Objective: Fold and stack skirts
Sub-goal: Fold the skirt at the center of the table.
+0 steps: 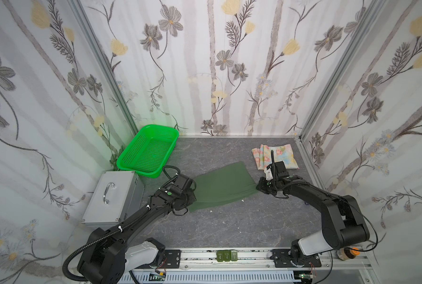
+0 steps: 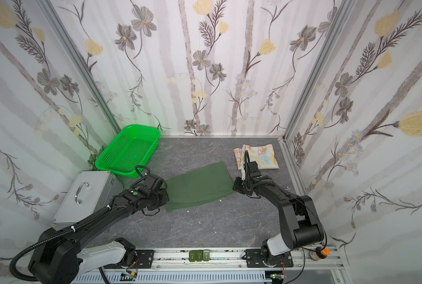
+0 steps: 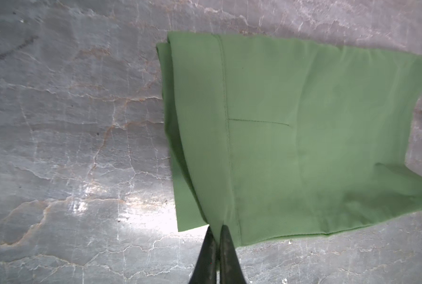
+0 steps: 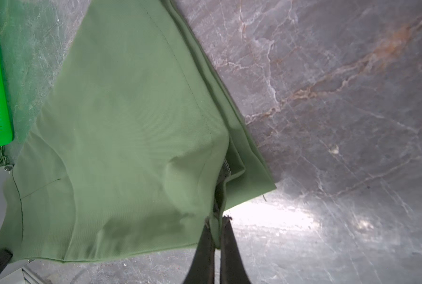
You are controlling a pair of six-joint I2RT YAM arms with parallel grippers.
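In both top views the dark green skirt is seen lying near the middle of the grey marbled table, stretched between the two arms. The fingertips are hidden there under the wrists.

The grip is shown only by the wrist views. In the left wrist view the left gripper is closed tight on a fold at the skirt's edge. In the right wrist view the right gripper is pinched on a bunched corner, with cloth caught between the fingers.

The flowered skirt is shown whole only from above. It is folded at the far right corner of the table, just beyond the right wrist and apart from the green one. Only a sliver of it is caught at the frame's edge in the left wrist view.

The bright green basket and the metal case are seen at the table's left side from above. A strip of the basket appears in the right wrist view.

The green skirt is folded over into layers, and offset edges are visible along one side. A stitched seam and a short dart are made out on the top layer. The cloth is plain and matte, and it is rippled near the right grip.
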